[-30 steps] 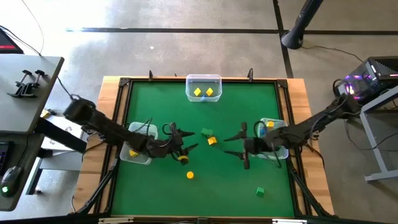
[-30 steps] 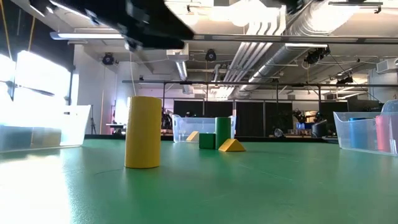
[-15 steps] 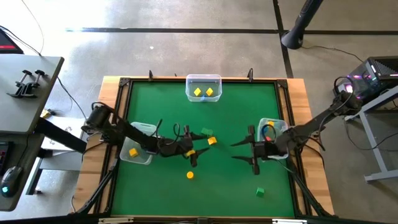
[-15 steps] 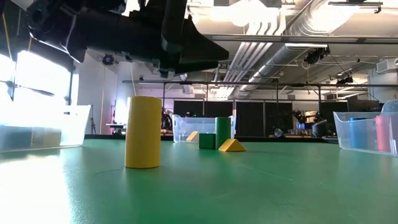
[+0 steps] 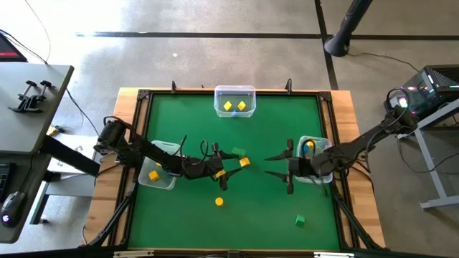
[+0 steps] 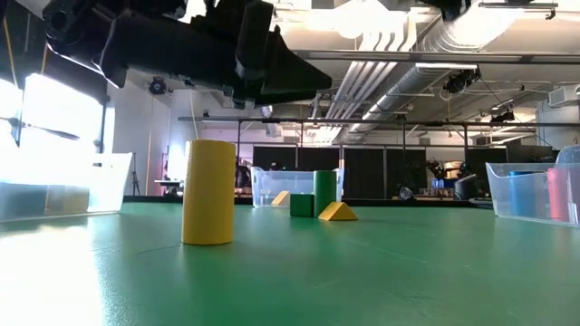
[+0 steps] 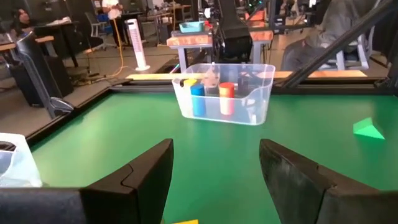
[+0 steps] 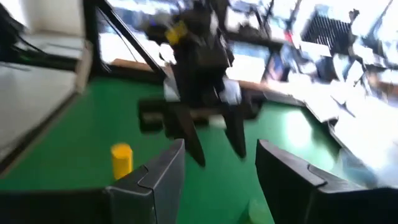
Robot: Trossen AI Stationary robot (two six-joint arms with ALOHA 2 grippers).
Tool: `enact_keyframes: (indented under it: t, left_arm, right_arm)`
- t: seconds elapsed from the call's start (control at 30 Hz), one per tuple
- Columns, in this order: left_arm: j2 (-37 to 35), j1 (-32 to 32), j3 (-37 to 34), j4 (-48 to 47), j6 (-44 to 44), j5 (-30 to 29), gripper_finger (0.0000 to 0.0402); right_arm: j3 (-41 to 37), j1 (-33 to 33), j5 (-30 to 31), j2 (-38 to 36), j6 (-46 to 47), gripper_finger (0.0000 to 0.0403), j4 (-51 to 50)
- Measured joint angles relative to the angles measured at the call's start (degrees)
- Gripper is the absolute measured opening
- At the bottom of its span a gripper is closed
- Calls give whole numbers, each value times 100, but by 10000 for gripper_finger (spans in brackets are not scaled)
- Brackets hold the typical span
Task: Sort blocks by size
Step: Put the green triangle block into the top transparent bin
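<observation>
My left gripper [image 5: 228, 179] [image 7: 214, 180] hangs open well above the green mat, near its middle, with nothing between its fingers. A yellow wedge [image 5: 244, 163] [image 6: 337, 212] and two green blocks [image 5: 237, 152] [image 6: 313, 199] rest on the mat just beyond it. A yellow cylinder [image 5: 219, 202] [image 6: 208, 192] stands upright nearer the front edge. A green wedge [image 5: 300, 221] lies at the front right. My right gripper [image 5: 270, 166] [image 8: 221, 180] is open, held above the mat and facing the left gripper, and is empty.
Three clear bins stand on the mat. One at the far edge [image 5: 234, 100] holds two yellow blocks, one on the left [image 5: 159, 172] holds a yellow block, and one on the right [image 5: 313, 154] [image 7: 224, 93] holds blue and orange pieces. A raised frame rims the mat.
My left gripper has moved toward the table's right edge and come down closer to the mat, dropping lower in the low view. It has stayed open. No block has moved.
</observation>
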Motion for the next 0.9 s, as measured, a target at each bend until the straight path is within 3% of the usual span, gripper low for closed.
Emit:
enact_keyframes:
  t: [0.13,0.4,0.6,0.9]
  left_arm:
    - [-2,97,0,-13,-204,-16,223]
    - [-2,209,0,-34,-526,-21,223]
    - [-2,207,0,-32,-534,-19,223]
    - [-2,196,0,-35,-537,-19,223]
  right_arm:
    - [-93,-166,9,16,654,189,-353]
    - [-707,-177,-219,148,837,189,344]
    - [-319,263,-622,-166,538,189,233]
    - [439,1181,-913,-595,603,189,-1202]
